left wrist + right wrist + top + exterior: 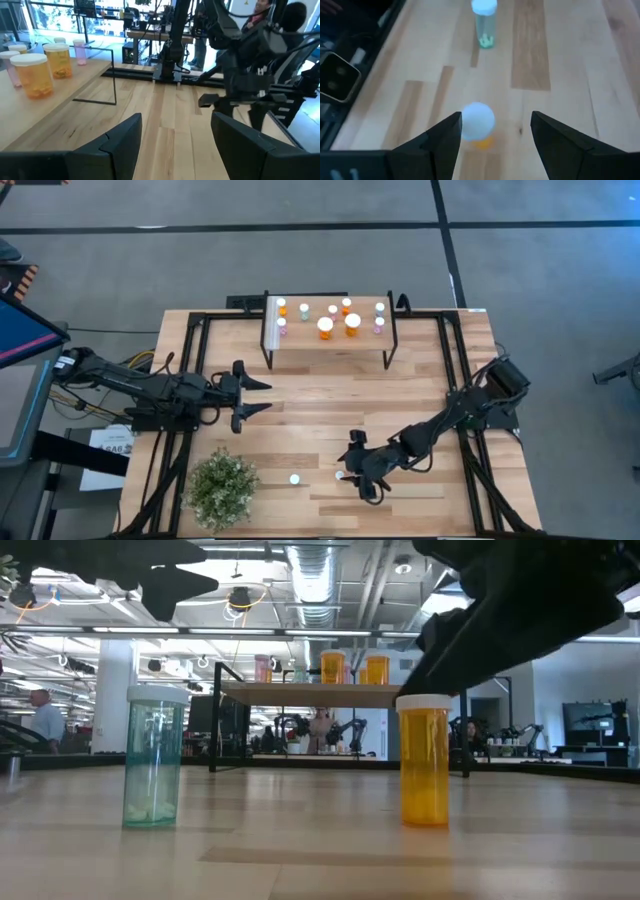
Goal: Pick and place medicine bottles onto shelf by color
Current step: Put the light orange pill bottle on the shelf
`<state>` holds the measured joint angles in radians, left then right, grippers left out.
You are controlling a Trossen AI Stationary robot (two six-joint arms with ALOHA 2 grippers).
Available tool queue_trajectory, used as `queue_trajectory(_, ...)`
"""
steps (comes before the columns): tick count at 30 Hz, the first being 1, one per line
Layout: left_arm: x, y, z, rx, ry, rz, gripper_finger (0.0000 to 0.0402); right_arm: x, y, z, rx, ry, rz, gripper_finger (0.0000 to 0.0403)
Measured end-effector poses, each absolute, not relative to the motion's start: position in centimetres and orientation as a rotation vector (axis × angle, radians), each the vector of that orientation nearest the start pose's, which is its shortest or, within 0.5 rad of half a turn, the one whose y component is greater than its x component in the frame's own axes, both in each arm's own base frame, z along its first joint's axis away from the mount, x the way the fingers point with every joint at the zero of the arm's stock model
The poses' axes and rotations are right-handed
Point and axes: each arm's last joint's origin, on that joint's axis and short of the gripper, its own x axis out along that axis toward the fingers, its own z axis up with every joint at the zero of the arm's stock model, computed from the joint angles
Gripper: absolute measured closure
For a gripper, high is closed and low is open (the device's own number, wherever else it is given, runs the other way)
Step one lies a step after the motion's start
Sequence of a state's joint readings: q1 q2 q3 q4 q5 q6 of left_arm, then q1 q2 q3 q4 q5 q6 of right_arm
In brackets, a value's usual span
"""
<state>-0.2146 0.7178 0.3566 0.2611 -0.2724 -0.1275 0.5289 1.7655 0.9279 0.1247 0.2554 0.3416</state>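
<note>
**On the Near Tabletop: Right Arm Poised Over an Orange Bottle**

Toward six o'clock on the wooden tabletop, we see two bottles not yet shelved: a small orange medicine bottle with a white cap and, well apart at its nine o'clock, a pale green medicine bottle with a white cap. We find the right gripper hovering directly over the orange bottle, its fingers spread and holding nothing. At twelve o'clock stands the raised light-wood shelf on black legs, already carrying the other bottles. The left gripper waits mid-table at nine o'clock, likewise spread and empty. We judge the step in hand to be the approach for a pick; the next move calls for lowering so the fingers straddle the cap, closing, then carrying toward the orange group on the shelf.
</note>
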Motion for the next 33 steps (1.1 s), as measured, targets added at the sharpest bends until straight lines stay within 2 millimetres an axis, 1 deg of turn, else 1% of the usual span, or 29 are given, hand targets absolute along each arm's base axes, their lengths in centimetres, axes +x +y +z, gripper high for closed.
queue_trajectory(6,17.0,-2.9,23.5,-0.087,0.099,0.066,0.0176,31.0,17.3,15.2,0.075,0.701,0.173,0.0143)
queue_trajectory(15,17.3,-3.0,23.3,-0.088,0.103,0.064,0.0176,31.0,17.2,15.2,0.101,0.710,0.170,0.0143)
queue_trajectory(20,17.4,-3.0,23.1,-0.087,0.112,0.048,0.0176,30.8,16.9,14.8,0.023,0.753,0.182,0.0143)
queue_trajectory(22,17.6,-3.1,22.9,-0.085,0.129,0.040,0.0176,30.5,16.8,15.0,-0.018,0.778,0.189,0.0143)
queue_trajectory(25,17.8,-3.2,22.7,-0.083,0.144,0.041,0.0176,30.1,16.6,16.1,-0.057,0.825,0.187,0.0143)
queue_trajectory(28,18.2,-3.3,22.6,-0.079,0.159,0.037,0.0176,29.8,16.4,17.9,-0.089,0.852,0.190,0.0143)
queue_trajectory(31,18.9,-3.4,22.5,-0.071,0.184,0.027,0.0176,29.5,16.1,19.1,-0.170,0.866,0.212,0.0143)
queue_trajectory(33,19.4,-3.6,22.3,-0.068,0.209,0.001,0.0176,29.7,16.1,19.4,-0.240,0.852,0.244,0.0143)
